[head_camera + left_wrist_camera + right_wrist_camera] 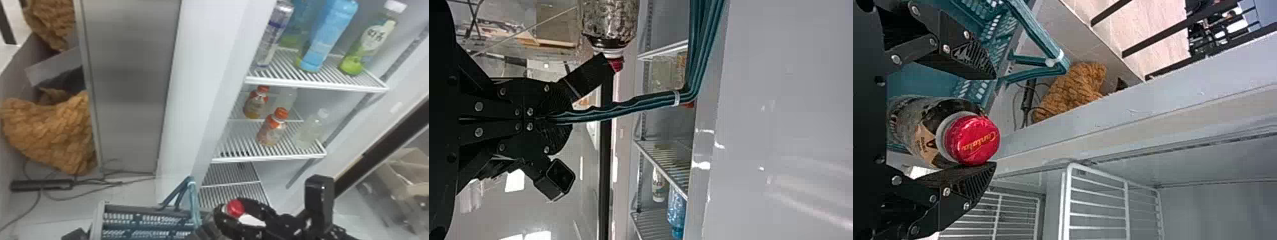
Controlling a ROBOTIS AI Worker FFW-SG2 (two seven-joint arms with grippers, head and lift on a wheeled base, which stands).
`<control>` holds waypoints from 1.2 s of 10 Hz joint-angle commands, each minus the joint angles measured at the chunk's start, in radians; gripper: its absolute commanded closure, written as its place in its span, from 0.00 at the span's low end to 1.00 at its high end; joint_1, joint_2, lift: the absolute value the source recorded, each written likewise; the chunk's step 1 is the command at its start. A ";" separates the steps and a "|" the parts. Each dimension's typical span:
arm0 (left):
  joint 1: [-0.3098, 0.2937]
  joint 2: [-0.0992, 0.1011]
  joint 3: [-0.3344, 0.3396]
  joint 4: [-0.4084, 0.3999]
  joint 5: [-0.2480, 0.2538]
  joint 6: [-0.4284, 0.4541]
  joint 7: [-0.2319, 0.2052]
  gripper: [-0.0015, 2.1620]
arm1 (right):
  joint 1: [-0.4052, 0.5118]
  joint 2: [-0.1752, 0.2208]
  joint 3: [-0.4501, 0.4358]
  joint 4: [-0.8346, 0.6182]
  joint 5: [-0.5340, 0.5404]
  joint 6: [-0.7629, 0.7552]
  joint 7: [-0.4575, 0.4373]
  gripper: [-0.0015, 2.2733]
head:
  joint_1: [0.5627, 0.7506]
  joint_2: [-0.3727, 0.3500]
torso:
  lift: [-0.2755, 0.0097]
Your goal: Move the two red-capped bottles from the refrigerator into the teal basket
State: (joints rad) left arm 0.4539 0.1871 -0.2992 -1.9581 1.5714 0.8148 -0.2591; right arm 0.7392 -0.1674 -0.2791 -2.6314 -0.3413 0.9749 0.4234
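In the head view the right gripper (pixel 244 212) is around a red-capped bottle (pixel 235 208) at the basket's right end. The right wrist view shows that bottle (pixel 973 139) between the spread fingers of my right gripper (pixel 990 120), close to one finger, with a gap to the other. Part of my left gripper (pixel 75 234) appears at the teal basket's (pixel 153 209) left. Seen from its own wrist, the left gripper (pixel 551 119) is shut on the basket's teal handle (pixel 644 101); a red-capped bottle (pixel 610 22) is beyond.
The refrigerator's wire shelves (pixel 271 158) hold two orange-capped bottles (pixel 271 129) and clear ones, with blue and green bottles above. Its white side wall (pixel 204 63) rises behind the basket. Cables and a black power strip (pixel 41 185) lie on the floor at left.
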 commanded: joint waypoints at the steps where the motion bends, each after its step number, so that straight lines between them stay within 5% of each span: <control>1: 0.000 0.000 0.000 -0.002 0.000 0.000 0.000 0.54 | -0.001 0.008 -0.016 0.004 0.000 -0.055 0.000 0.21 | 0.70 0.03 | 0.18; 8: 0.000 0.000 0.000 -0.002 0.000 0.000 0.000 0.53 | 0.002 0.011 -0.024 0.014 -0.006 -0.113 0.000 0.20 | 0.70 0.03 | 0.18; 12: 0.003 -0.002 0.002 -0.002 0.000 0.000 0.000 0.54 | 0.085 0.046 -0.034 0.019 0.000 -0.484 -0.094 0.20 | 0.70 0.03 | 0.18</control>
State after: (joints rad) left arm 0.4563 0.1870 -0.2977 -1.9588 1.5716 0.8148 -0.2592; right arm 0.8126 -0.1290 -0.3099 -2.6230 -0.3425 0.5649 0.3320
